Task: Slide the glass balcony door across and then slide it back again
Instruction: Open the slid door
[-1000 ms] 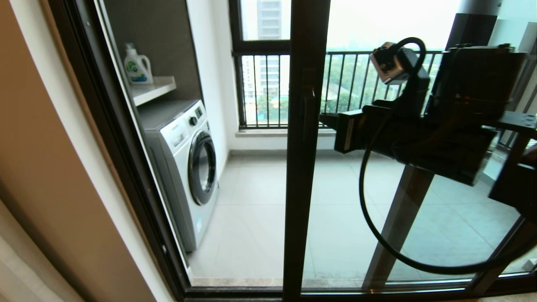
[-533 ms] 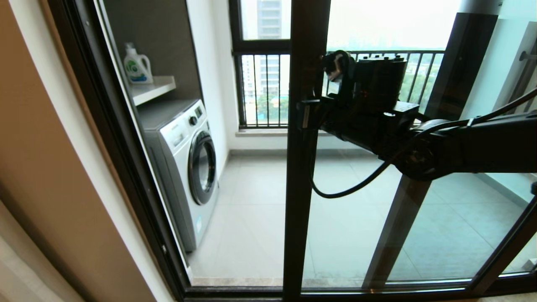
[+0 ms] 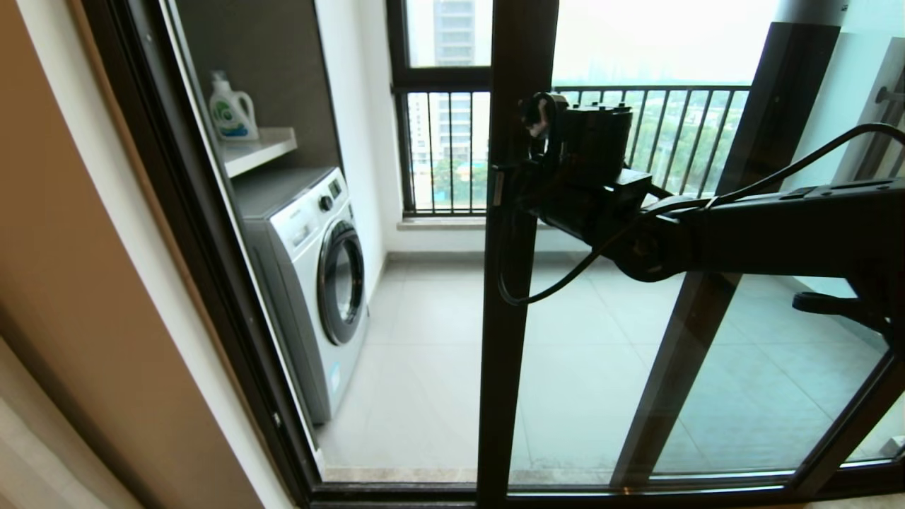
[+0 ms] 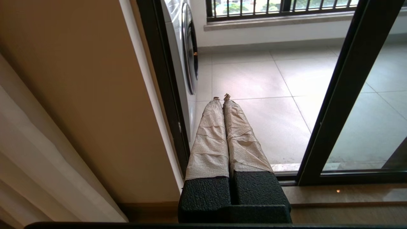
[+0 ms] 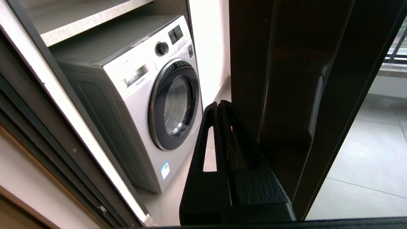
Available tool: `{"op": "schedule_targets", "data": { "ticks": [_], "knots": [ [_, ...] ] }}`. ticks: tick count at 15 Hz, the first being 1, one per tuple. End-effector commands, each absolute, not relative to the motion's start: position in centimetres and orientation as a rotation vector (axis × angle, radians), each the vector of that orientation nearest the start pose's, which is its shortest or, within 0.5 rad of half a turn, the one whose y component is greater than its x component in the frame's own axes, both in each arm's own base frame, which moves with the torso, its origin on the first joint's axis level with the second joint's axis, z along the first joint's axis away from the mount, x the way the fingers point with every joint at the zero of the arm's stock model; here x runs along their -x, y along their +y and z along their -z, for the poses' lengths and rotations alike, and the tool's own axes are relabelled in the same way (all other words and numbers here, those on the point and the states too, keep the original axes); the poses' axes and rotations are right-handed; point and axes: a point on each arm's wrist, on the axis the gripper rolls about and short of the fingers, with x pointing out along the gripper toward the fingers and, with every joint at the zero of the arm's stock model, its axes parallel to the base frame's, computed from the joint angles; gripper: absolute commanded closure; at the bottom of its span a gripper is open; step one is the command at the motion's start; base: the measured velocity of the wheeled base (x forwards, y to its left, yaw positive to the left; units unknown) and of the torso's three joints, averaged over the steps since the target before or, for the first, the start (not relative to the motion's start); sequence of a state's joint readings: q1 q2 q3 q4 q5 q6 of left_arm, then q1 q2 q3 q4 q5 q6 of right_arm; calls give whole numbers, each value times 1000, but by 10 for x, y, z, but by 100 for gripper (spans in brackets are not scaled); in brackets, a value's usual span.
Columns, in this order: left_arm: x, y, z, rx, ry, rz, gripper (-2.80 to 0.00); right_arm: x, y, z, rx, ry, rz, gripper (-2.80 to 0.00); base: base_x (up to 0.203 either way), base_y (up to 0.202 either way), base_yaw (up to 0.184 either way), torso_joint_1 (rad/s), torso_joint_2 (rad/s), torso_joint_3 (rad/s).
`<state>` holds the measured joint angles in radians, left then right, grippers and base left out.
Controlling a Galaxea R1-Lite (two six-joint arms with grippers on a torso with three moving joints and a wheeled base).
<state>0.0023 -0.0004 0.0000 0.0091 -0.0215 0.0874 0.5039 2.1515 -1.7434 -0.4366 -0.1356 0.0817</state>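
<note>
The glass balcony door [image 3: 601, 396] is partly slid across, its dark upright [image 3: 510, 318] in the middle of the head view. My right gripper [image 3: 498, 187] is shut and empty. It reaches from the right across the glass to the upright's left edge at handle height. In the right wrist view the shut right gripper [image 5: 219, 105] lies just beside the upright [image 5: 279, 79], whose lever handle [image 5: 314, 105] is close by. My left gripper [image 4: 221, 98] is shut and empty, with tape-wrapped fingers [image 4: 210, 133]. It hangs low before the threshold.
Through the gap stands a white washing machine [image 3: 311, 283] under a shelf [image 3: 258, 148] with a detergent bottle [image 3: 230, 109]. The dark outer frame [image 3: 205, 247] and beige wall [image 3: 85, 283] bound the left. A black-barred railing window [image 3: 445, 155] is beyond; a second dark upright [image 3: 707, 297] is right.
My right arm has swung left across the glass and stretched out until its gripper reached the door's upright. The door itself has not moved.
</note>
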Motion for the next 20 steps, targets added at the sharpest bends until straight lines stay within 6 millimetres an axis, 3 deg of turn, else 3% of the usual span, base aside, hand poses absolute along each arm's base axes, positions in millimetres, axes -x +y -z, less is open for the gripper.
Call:
{"op": "schedule_targets", "data": {
  "ticks": [1, 8, 14, 20],
  "knots": [
    [23, -1, -75, -87, 10, 19, 0, -409, 209, -252, -90, -12, -328, 0, 0, 0, 0, 0, 0, 0],
    [23, -1, -75, -87, 10, 20, 0, -414, 181, -259, -93, -24, -248, 0, 0, 0, 0, 0, 0, 0],
    [23, -1, -75, -87, 10, 20, 0, -405, 161, -263, -88, -12, -215, 0, 0, 0, 0, 0, 0, 0],
    [23, -1, -75, -87, 10, 19, 0, -400, 122, -268, -85, -3, -140, 0, 0, 0, 0, 0, 0, 0]
  ]
}}
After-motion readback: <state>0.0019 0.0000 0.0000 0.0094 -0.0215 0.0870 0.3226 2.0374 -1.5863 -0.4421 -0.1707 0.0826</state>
